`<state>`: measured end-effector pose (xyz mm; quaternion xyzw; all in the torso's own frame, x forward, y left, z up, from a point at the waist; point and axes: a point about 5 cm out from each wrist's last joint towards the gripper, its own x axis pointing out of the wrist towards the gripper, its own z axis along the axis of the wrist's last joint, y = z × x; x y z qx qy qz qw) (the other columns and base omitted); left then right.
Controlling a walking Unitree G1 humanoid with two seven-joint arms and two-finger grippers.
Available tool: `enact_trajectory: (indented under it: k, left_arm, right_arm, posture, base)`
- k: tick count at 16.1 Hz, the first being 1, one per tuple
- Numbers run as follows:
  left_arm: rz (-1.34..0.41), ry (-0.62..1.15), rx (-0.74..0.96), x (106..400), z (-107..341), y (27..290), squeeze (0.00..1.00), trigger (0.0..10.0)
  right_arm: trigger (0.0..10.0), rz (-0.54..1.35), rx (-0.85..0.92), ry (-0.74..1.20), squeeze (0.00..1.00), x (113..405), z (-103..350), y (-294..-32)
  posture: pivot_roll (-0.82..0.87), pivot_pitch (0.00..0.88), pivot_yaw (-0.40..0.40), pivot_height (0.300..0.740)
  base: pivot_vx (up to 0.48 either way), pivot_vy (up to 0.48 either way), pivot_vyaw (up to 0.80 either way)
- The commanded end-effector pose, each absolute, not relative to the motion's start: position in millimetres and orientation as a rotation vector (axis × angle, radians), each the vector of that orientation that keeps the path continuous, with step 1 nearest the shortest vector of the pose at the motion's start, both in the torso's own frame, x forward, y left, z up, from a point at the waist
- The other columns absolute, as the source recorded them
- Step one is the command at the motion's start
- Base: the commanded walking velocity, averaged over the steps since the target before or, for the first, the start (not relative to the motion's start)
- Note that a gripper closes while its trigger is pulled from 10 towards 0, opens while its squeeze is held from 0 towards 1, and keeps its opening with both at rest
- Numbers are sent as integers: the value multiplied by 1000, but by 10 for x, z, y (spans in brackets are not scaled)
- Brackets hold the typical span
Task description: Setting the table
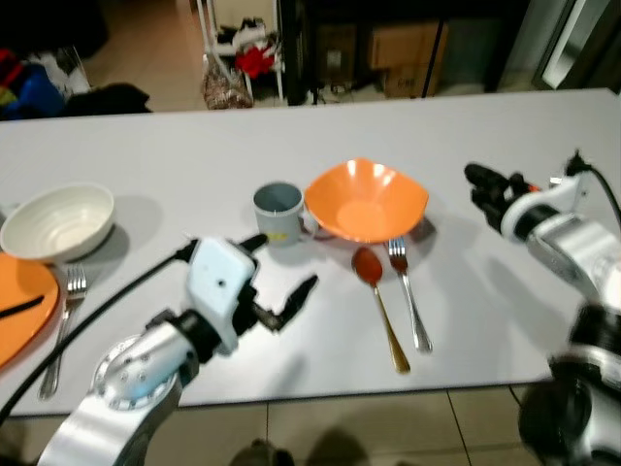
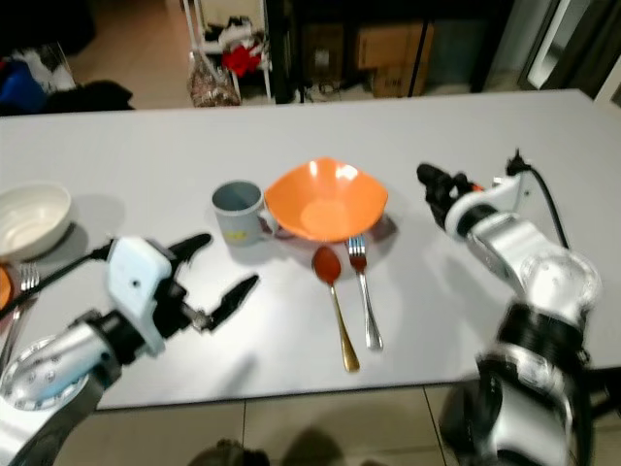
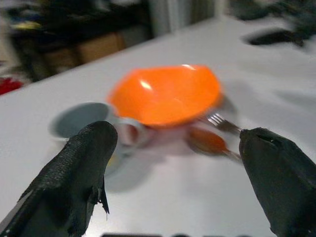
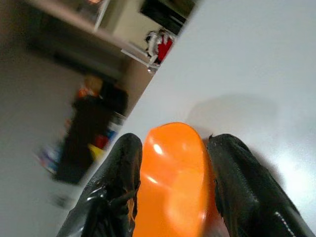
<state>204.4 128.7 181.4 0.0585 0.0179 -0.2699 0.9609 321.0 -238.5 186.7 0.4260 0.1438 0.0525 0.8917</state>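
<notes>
The left claw [image 1: 283, 279] hangs over the white table [image 1: 175, 146] with its two fingers wide apart and nothing between them. Just past it stand a grey cup [image 1: 277, 210] and an orange bowl [image 1: 366, 200], side by side. A spoon [image 1: 378, 301] and a fork [image 1: 408, 291] lie next to each other, near the claw's right side. The right claw [image 1: 485, 186] hovers to the right of the bowl; its two fingers are apart. Far to the left are a white bowl [image 1: 56, 221], another fork [image 1: 64, 325] and an orange plate [image 1: 17, 306].

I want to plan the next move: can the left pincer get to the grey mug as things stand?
Probably yes. The left pincer hovers open above bare table, with the grey mug just beyond its fingertips and nothing between them. The orange bowl sits close beside the mug.
</notes>
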Motion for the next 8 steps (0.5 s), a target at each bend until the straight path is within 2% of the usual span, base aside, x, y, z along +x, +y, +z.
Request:
enact_trajectory:
  k: [1, 2, 5, 8]
  left_arm:
    - [-369, 22, 110, 2079, 1820, 1451, 0, 10000]
    - [-247, 16, 77, 2076, 1811, 1545, 0, 10000]
    - [-177, 28, 153, 2043, 1775, 1595, 0, 10000]
    - [-162, 40, 164, 2056, 1744, 1587, 0, 10000]
  right_arm:
    - [10000, 252, 633, 237, 0, 3093, 2071, -2170]
    - [10000, 356, 431, 188, 0, 2942, 2154, -1957]
    - [10000, 405, 304, 126, 0, 2708, 2220, -1646]
    - [10000, 359, 189, 93, 0, 2570, 2091, -1535]
  posture:
    - [-94, 0, 76, 740]
    - [-97, 0, 82, 740]
    - [-80, 0, 70, 740]
    - [-82, 0, 69, 740]
  base:
    - [0, 0, 0]
    - [0, 0, 0]
    - [0, 0, 0]
    - [0, 0, 0]
